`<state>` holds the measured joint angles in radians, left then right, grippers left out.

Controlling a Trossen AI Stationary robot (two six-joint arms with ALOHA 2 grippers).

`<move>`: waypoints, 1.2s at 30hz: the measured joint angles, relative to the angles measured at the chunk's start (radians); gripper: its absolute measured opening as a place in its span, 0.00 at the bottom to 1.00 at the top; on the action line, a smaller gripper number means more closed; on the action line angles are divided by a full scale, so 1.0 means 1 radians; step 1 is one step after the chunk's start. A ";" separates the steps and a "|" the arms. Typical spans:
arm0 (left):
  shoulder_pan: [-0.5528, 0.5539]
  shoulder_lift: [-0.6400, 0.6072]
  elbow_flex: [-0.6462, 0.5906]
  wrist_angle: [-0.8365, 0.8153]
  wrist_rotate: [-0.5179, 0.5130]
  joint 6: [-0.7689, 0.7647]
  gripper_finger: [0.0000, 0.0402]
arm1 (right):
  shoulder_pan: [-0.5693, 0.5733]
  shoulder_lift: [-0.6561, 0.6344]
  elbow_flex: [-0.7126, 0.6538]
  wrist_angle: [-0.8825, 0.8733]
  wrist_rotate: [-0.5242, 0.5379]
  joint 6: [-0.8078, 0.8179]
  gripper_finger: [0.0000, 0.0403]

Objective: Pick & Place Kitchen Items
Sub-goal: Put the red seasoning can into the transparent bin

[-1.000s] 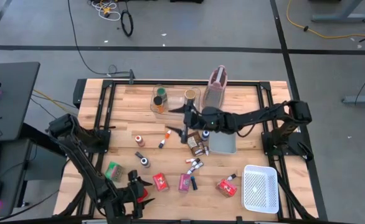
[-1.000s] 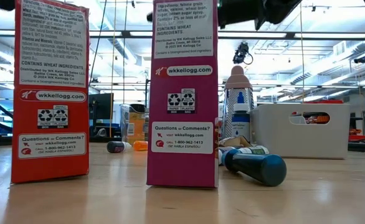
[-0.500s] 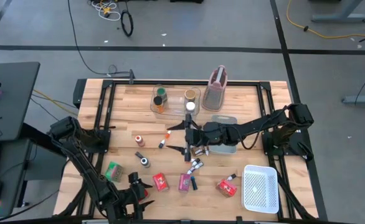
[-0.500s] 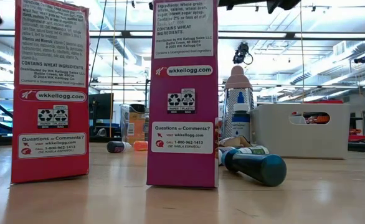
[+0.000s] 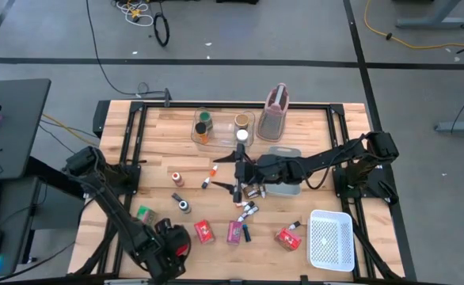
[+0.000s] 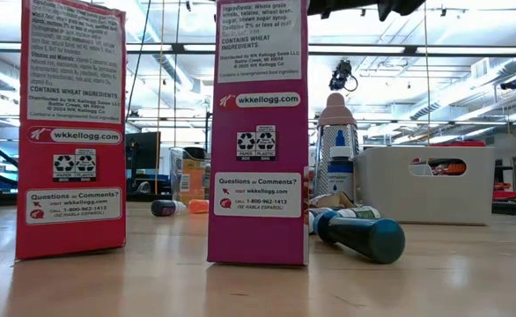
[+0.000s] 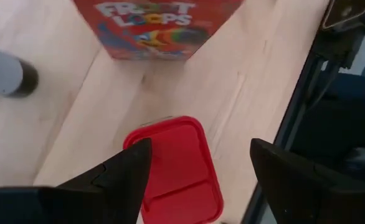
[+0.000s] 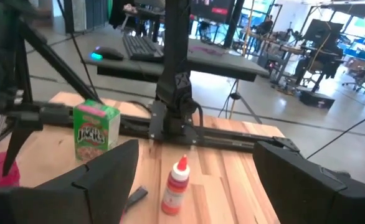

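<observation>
The kitchen items lie scattered over the middle and near part of the wooden table (image 5: 161,127). Farthest to my left a green packet (image 5: 144,214) stands near the front edge, and my left gripper (image 5: 173,247) hangs just beyond it at the table's near edge, its fingers spread wide over a flat red lid (image 7: 176,165); a red Froot Loops packet (image 7: 157,28) stands just ahead of that lid. Moving right, a small orange-capped bottle (image 5: 177,179) and a dark-lidded jar (image 5: 184,206) lie apart on the bare wood, then a red packet (image 5: 204,231) and a pink packet (image 5: 234,231) stand side by side near the front. A little red-capped bottle (image 5: 214,169) lies near the table's middle. My right gripper (image 5: 237,172) hovers beside it, fingers wide apart with nothing between them, just left of the grey tray (image 5: 289,188). Farther right another red packet (image 5: 287,238) lies beside the white mesh basket (image 5: 331,239).
</observation>
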<state>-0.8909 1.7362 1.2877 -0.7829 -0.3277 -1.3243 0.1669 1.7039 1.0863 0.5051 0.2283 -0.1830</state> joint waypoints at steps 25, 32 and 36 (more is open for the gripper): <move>0.004 -0.003 0.061 -0.162 0.086 -0.110 0.69 | 0.000 0.000 0.000 -0.029 0.000 -0.010 0.82; 0.004 -0.001 0.052 -0.169 0.119 -0.109 0.69 | 0.000 0.000 0.000 -0.030 -0.001 -0.010 0.82; 0.006 -0.001 0.052 -0.168 0.124 -0.161 0.69 | 0.000 0.000 0.000 -0.035 -0.001 -0.010 0.82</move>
<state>-0.8852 1.7348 1.3399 -0.9504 -0.2039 -1.4854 0.1669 1.7039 1.0863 0.4698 0.2276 -0.1928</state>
